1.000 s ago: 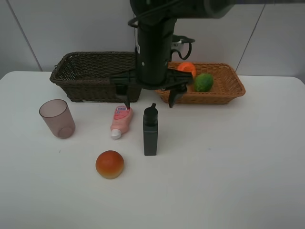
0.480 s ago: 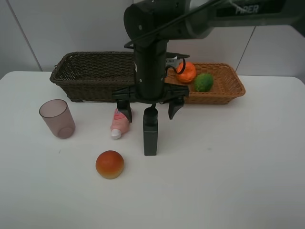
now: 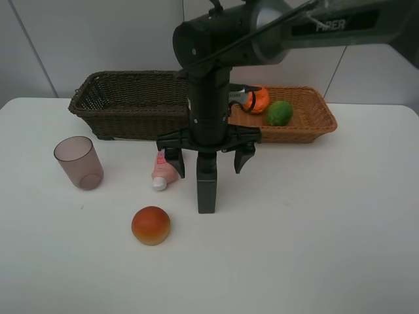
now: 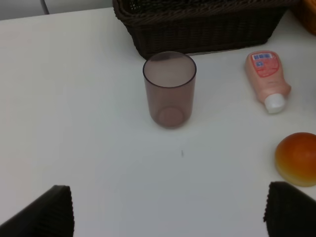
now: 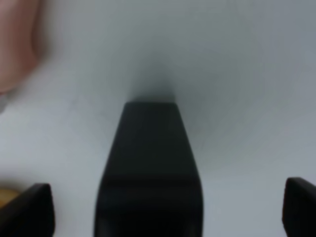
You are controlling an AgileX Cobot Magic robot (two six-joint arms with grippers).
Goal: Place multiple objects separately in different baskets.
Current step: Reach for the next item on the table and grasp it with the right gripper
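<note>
- Step in hand: grasping the dark bottle (image 3: 207,193), upright mid-counter; right end effector (image 3: 208,165) released, jaws astride its top.
- Next move, judged: clench, lift, carry to the dark basket (image 3: 131,118) at the far edge.
- Left end effector (image 4: 168,212) released, empty.

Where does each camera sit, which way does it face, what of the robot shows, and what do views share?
Exterior high: high in front of the table, facing the back wall; shows the right arm, open right pincer straddling the black bottle.
Left wrist: arm-mounted, looking down at cup, tube, dark basket; open left pincer tips show.
Right wrist: close above the bottle, looking down; pincer tips flank it.
Shared: cup, tube, basket in exterior and left wrist; bottle in exterior and right wrist.
</note>
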